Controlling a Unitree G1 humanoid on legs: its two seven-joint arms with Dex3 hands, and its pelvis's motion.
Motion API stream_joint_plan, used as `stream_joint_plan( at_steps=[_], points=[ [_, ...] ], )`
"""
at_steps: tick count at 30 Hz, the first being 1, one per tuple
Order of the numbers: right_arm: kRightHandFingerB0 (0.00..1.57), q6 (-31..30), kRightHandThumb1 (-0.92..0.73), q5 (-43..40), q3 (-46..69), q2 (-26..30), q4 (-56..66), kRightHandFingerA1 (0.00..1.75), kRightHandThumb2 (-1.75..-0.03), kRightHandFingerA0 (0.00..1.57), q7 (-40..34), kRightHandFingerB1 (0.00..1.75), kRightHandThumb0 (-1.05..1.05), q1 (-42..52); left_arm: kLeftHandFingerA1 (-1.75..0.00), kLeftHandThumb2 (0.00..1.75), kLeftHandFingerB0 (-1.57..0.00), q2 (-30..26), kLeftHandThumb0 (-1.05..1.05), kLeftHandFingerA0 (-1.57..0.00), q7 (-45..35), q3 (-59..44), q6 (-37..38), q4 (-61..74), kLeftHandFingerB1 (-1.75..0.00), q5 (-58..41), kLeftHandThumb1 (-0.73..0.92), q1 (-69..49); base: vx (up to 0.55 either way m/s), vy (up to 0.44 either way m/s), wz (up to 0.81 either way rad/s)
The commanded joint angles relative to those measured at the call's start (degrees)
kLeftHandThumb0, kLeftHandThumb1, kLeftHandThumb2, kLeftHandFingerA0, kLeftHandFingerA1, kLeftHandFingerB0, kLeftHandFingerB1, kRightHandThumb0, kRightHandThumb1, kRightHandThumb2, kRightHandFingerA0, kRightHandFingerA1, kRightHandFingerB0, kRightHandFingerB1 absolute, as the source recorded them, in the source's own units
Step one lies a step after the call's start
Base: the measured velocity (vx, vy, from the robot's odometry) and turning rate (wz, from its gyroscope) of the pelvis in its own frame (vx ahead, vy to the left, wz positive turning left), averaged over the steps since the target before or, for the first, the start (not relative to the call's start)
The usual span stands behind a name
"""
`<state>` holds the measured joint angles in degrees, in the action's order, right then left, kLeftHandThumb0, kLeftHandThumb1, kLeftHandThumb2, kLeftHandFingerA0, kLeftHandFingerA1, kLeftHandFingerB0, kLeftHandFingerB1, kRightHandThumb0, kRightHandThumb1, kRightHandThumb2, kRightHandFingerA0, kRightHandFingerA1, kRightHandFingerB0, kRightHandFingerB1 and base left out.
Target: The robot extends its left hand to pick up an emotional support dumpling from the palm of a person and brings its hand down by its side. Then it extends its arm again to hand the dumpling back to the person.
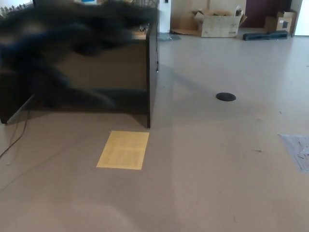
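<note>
- Head view: a dark, heavily blurred smear [72,43] is seen across the upper left, in front of the worktop [152,72]; it may be the robot's left arm in fast motion, but its shape cannot be made out.
- Whether the left hand is spread, closed or clamped on anything cannot be told from the blur. The right hand is not in view.
- The emotional support dumpling is not seen anywhere in the picture; it cannot be said whether it is carried inside the smear or lies outside the frame. No person and no palm are shown.
- On the floor [217,169] a yellow sheet [123,150] is laid flat near the worktop's corner, a dark round disc [226,97] lies well apart to the right, and a cardboard box [217,24] stands by the far wall.
- As a judgement only: the stage of the task cannot be fixed from this picture. A handover to the person is not shown as done, but it is probably already done.
</note>
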<state>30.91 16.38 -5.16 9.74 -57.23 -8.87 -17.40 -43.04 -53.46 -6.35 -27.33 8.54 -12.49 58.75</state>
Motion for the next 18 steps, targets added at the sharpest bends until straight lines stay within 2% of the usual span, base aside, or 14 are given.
stream_joint_plan(
  at_steps=[1,2,5,6,9,11,13,14,17,18],
  points=[
    [0.52,0.33,-0.61,-0.27,0.09,0.94,-0.25,0.72,-0.97,0.87,-0.64,0.60,-0.55,0.82,-0.15,0.83,0.00,-2.62,-0.76,-0.01,-0.78,-9.22,8.44,-5.40,0.00,-1.98,0.45,-11.50,0.00,0.000,0.00],
    [0.52,1.39,-0.61,-0.39,0.16,0.85,-0.80,0.72,-0.97,0.87,-0.85,0.60,-0.55,0.91,-0.15,0.83,0.00,-1.54,-0.76,-0.01,-1.61,-14.73,10.18,-6.84,0.00,-4.34,0.45,-19.50,0.00,0.000,0.00],
    [0.49,1.49,-0.60,-0.67,0.28,0.48,-1.13,0.73,-0.97,0.89,-0.85,0.59,-0.54,0.99,-0.19,0.82,0.00,-0.13,-0.75,-0.02,-1.81,-17.87,12.44,-6.30,0.00,-5.01,0.44,-26.07,0.00,0.000,0.00],
    [0.51,1.66,-0.72,-0.74,0.30,0.41,-1.26,0.57,-0.62,0.89,-0.82,0.42,-0.49,1.38,-0.19,0.83,0.00,3.12,-0.74,-0.01,-0.64,-20.44,14.20,-4.59,0.00,-4.68,0.43,-34.87,0.00,0.000,0.00],
    [0.50,1.78,-0.72,-0.42,0.15,0.50,-1.15,0.55,-0.63,0.87,-1.24,0.41,-0.49,1.81,-0.21,0.80,0.00,8.98,-0.70,0.00,1.07,-23.64,19.25,-7.00,0.00,-3.89,0.41,-47.91,0.00,0.000,0.00],
    [0.50,1.79,-0.72,-0.43,0.13,0.51,-1.17,0.55,-0.63,0.87,-1.25,0.41,-0.49,1.81,-0.21,0.80,0.00,9.03,-0.70,0.00,1.18,-23.67,19.47,-6.80,0.00,-4.04,0.41,-48.24,0.00,0.000,0.00],
    [0.48,1.48,-0.72,-0.44,0.14,0.17,-1.44,0.57,-0.63,0.88,-1.63,0.40,-0.51,1.29,-0.24,0.76,0.00,14.07,-0.66,-0.01,5.90,-24.73,25.06,-13.01,0.00,-1.48,0.41,-55.07,0.00,0.000,0.00],
    [0.48,1.32,-0.72,-0.52,0.21,0.18,-1.59,0.56,-0.63,0.87,-1.64,0.40,-0.51,0.96,-0.34,0.72,0.00,17.48,-0.55,0.00,10.54,-24.66,29.48,-16.42,-0.10,1.05,0.35,-58.59,0.00,0.000,0.00],
    [0.48,1.27,-0.72,-0.57,0.26,0.17,-1.67,0.56,-0.63,0.87,-1.65,0.40,-0.51,0.80,-0.34,0.72,0.00,18.75,-0.55,0.00,12.43,-24.52,31.80,-17.76,-0.10,1.94,0.35,-59.91,0.00,0.000,0.00],
    [0.49,1.26,-0.71,-0.60,0.32,0.07,-1.67,0.57,-0.62,0.86,-1.80,0.40,-0.49,0.54,-0.41,0.67,-0.04,20.55,-0.49,-0.06,15.24,-24.56,35.05,-21.51,-0.21,3.06,0.33,-61.53,0.00,0.000,0.00]
  ],
)
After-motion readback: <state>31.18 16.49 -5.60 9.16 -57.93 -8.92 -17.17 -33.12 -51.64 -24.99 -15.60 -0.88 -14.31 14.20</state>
